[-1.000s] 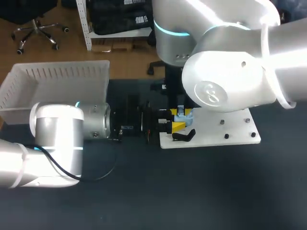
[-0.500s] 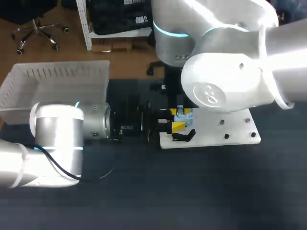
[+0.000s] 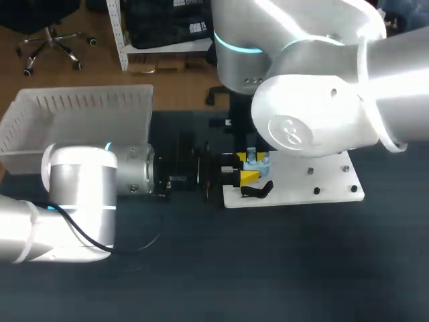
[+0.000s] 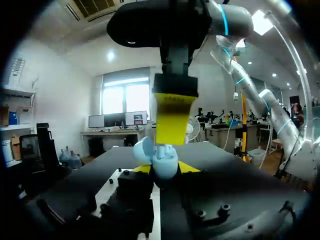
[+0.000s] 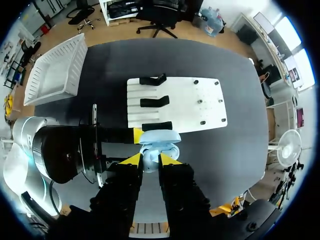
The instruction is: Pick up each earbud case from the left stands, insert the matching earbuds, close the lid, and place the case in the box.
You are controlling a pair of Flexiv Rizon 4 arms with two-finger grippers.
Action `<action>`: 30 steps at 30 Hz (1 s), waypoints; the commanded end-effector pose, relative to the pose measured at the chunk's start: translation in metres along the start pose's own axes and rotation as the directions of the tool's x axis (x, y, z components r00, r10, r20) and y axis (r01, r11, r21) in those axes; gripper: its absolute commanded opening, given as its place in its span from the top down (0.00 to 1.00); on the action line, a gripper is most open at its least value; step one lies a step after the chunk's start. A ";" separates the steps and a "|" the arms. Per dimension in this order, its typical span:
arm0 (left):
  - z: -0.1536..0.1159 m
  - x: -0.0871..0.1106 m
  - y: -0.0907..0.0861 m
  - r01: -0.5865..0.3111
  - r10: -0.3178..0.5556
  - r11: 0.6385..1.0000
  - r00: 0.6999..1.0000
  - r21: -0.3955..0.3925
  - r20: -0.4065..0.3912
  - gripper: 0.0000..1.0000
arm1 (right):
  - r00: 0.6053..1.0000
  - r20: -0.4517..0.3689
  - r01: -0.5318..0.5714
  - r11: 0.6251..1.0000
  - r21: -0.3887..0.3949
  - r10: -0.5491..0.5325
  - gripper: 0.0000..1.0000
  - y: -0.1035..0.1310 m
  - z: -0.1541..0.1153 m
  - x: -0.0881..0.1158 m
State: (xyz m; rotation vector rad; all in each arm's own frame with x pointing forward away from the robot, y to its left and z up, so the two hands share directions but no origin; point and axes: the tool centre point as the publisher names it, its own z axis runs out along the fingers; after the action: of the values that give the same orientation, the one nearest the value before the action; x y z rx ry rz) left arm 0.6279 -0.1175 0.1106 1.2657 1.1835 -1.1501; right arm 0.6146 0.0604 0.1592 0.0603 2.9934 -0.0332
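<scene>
Left end effector (image 4: pixel 165 170) is clenched on the open light-blue earbud case (image 4: pixel 164 161), right over the edge of the white stand plate (image 5: pixel 195 107). Right end effector (image 5: pixel 150 160) is also closed on the case, from above. Further out, the white slatted plastic box (image 3: pixel 80 117) sits well apart from the plate.

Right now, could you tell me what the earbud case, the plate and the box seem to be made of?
The earbud case looks like smooth light-blue plastic with a soft sheen. The plate seems a rigid matt white sheet, plastic or painted metal; its flat drilled face leaves that open. The box is probably moulded white plastic, given its slotted walls.
</scene>
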 end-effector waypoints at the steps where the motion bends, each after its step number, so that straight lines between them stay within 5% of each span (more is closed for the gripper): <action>1: 0.000 0.001 -0.002 -0.004 0.004 1.000 1.000 -0.009 0.003 1.00 | 1.000 0.000 -0.001 1.000 -0.005 0.001 1.00 0.000 0.001 0.000; 30: 0.000 0.001 -0.002 -0.004 0.004 1.000 1.000 -0.009 0.003 1.00 | 1.000 -0.016 0.015 1.000 0.010 -0.015 1.00 0.000 0.010 -0.005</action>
State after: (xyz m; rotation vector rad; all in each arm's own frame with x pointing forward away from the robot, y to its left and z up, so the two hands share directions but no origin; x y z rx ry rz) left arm 0.6282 -0.1175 0.1097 1.2653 1.1846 -1.1500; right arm 0.6180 0.0605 0.1521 0.0375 3.0052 -0.0436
